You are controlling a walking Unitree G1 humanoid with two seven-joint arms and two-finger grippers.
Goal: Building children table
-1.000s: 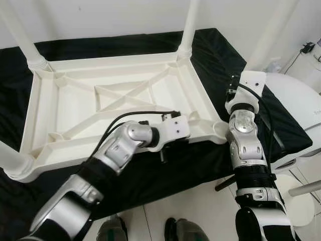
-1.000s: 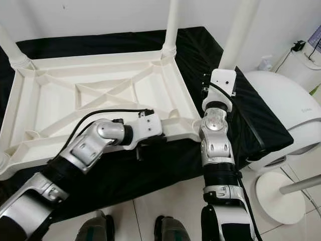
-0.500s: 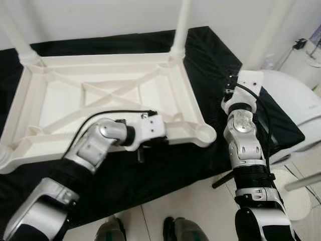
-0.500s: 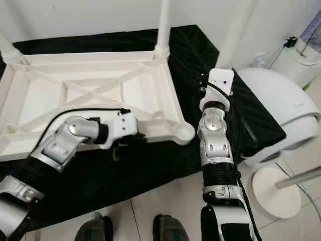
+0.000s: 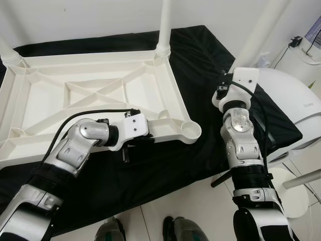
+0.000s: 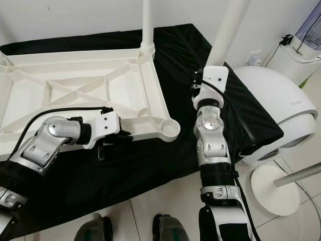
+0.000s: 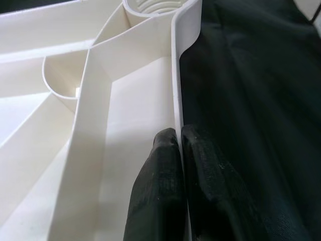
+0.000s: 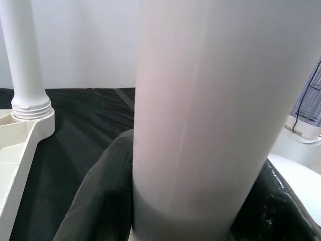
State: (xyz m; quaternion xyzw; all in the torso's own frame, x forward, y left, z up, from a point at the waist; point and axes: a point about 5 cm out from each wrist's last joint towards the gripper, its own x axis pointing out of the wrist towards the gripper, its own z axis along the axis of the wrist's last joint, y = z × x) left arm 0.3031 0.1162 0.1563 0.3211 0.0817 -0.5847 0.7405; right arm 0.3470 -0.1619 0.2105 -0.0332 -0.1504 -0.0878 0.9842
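Tabletop (image 5: 100, 95) lies upside down on black cloth (image 5: 210, 60). Leg (image 5: 164, 25) stands fitted at far right corner; near right socket (image 5: 191, 130) empty, so more legs to go (far left has a leg too, near left corner cut off). Left gripper (image 7: 179, 145) pinches tabletop's near rim. Right gripper (image 8: 190, 211) clasps loose leg (image 8: 200, 100) upright beyond the right edge; its ends out of frame.

Upturned table top (image 5: 90, 93) lies on cloth (image 5: 200, 55). Left claw (image 7: 179, 150) pinches its near rim, beside empty corner socket (image 5: 190, 130). Right claw (image 8: 190, 221) holds loose leg (image 8: 200, 100) to the right.
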